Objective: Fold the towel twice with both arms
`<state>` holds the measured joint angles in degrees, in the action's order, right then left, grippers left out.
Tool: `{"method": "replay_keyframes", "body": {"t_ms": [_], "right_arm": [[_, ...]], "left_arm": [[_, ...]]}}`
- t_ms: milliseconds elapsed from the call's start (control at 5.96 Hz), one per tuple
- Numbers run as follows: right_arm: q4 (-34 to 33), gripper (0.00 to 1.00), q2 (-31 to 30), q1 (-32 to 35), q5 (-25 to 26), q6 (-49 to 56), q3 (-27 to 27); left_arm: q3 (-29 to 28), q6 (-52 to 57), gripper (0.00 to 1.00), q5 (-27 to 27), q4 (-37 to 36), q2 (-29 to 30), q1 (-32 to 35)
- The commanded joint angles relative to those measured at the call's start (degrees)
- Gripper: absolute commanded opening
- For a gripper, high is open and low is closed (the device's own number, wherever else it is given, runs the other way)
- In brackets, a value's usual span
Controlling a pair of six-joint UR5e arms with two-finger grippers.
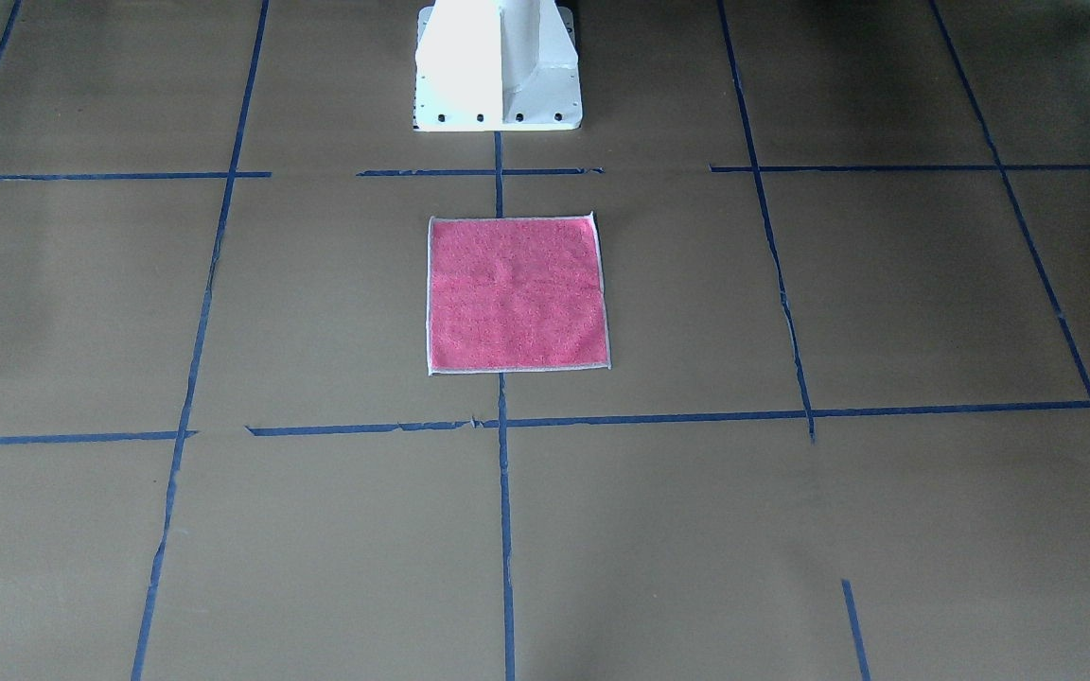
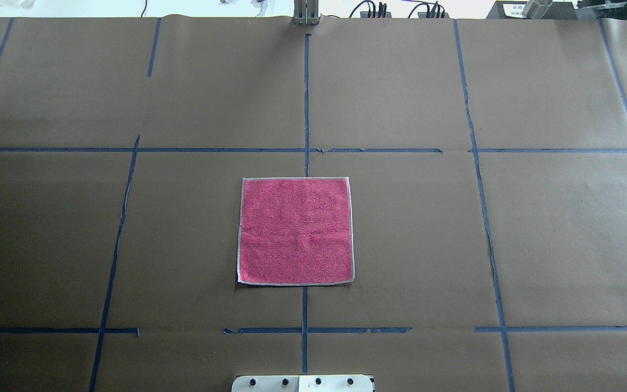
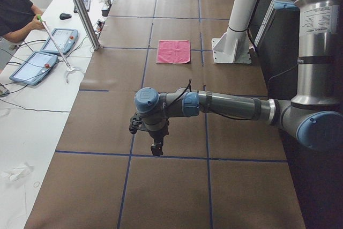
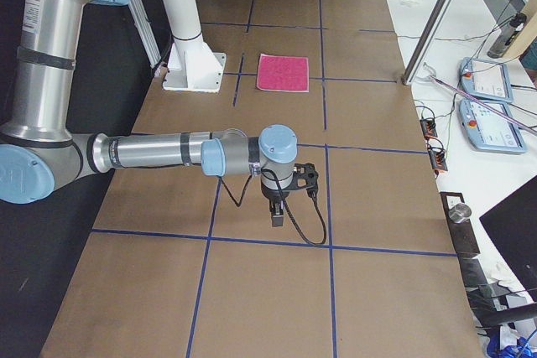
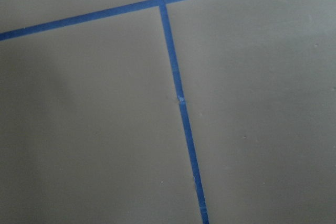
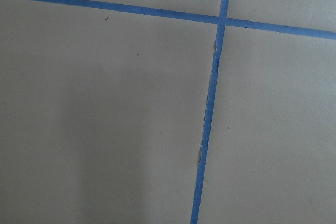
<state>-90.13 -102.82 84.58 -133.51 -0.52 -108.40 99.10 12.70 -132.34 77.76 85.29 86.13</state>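
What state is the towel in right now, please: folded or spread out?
Spread out flat. The towel lies as one full pink square, its pale stitched edge showing on all four sides, no doubled layer.

Brown papered table (image 2: 553, 228) (blue-taped grid (image 2: 306, 103))

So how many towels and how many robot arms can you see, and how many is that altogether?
Towels: 1, the pink towel
Robot arms: 2, the left arm and the right arm
Total: 3
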Motion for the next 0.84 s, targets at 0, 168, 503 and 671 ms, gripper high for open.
{"method": "replay_keyframes", "body": {"t_ms": [0, 168, 503, 671], "right_arm": [[0.0, 1.00, -1.1, 0.0, 0.0, 0.1, -0.7], [0.0, 1.00, -1.1, 0.0, 0.0, 0.1, -0.8], [0.6, 1.00, -0.9, -0.1, 0.0, 0.1, -0.7], [0.8, 1.00, -0.8, -0.1, -0.8, 0.2, -0.8]], "left_arm": [[-0.1, -0.3, 1.00, -1.5, -0.2, 0.5, 0.1], [0.1, -0.5, 1.00, -1.1, 0.2, 0.0, 0.1], [0.3, -0.7, 1.00, -1.7, 0.3, -0.1, 0.2], [1.1, -0.7, 1.00, -1.8, 0.0, -0.1, 0.3]]}}
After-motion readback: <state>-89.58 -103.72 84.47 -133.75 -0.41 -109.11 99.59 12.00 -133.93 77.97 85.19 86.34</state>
